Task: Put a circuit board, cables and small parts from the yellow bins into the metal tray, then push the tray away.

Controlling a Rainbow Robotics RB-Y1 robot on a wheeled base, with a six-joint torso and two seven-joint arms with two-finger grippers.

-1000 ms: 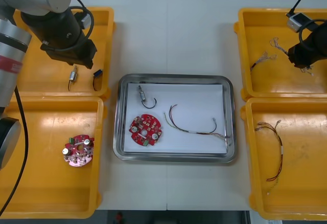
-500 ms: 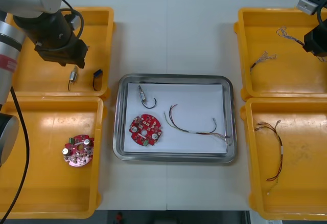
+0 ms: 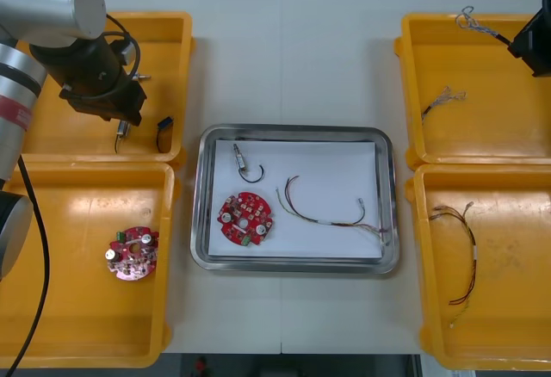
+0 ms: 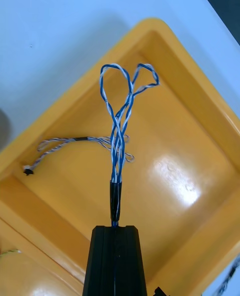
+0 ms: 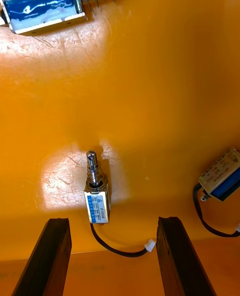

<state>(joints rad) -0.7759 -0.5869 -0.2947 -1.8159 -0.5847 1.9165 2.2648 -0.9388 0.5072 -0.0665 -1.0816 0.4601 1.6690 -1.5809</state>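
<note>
On the counter (image 3: 284,58) in front of you, two yellow bins (image 3: 508,308) stand at each side and the metal tray (image 3: 294,129) lies between them, white inside and already part filled. In the tray you have a round red circuit board (image 3: 245,219), a thin cable (image 3: 331,216) to its right and one small metal part (image 3: 244,163) with a curled black lead just beyond the board. A spare board (image 3: 132,253) lies in the near left bin (image 3: 86,343). I judge the filling step to be in hand, with the push not yet due. Your right hand (image 4: 116,228) hangs above the far right bin (image 3: 482,136), near its outer edge. Its fingers are closed on the black sleeve of a twisted blue and white cable (image 4: 120,121), whose loops appear lifted clear of the bin floor. A second twisted cable (image 4: 70,143) lies on that floor below it. The next move for this arm calls for a carry across to the tray, then a release low enough that the loops fall inside the rim. Your left hand (image 5: 112,221) is over the far left bin (image 3: 172,41), fingers spread wide, with a second small part (image 5: 96,196) lying between and just ahead of them, untouched. That calls for a straight descent so the fingers straddle the part's body, not its lead.
</note>
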